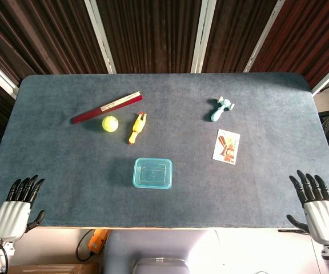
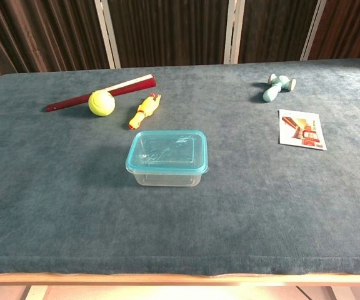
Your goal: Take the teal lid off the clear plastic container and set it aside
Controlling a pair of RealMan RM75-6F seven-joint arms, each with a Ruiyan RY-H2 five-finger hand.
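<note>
The clear plastic container [image 1: 152, 181] [image 2: 165, 177] sits near the middle of the table, slightly toward the front. Its teal lid [image 1: 152, 172] [image 2: 166, 152] is on top, lying flat and closed. My left hand [image 1: 17, 208] hovers at the front left corner of the table, fingers spread and empty. My right hand [image 1: 319, 209] is at the front right corner, fingers likewise spread and empty. Both hands are far from the container. Neither hand shows in the chest view.
Behind the container lie a yellow rubber chicken [image 1: 137, 127] [image 2: 144, 110], a yellow ball [image 1: 110, 124] [image 2: 101, 103] and a red folded fan [image 1: 106, 107] [image 2: 102, 92]. A teal toy [image 1: 220, 108] [image 2: 278, 86] and a picture card [image 1: 226, 146] [image 2: 301, 129] lie to the right.
</note>
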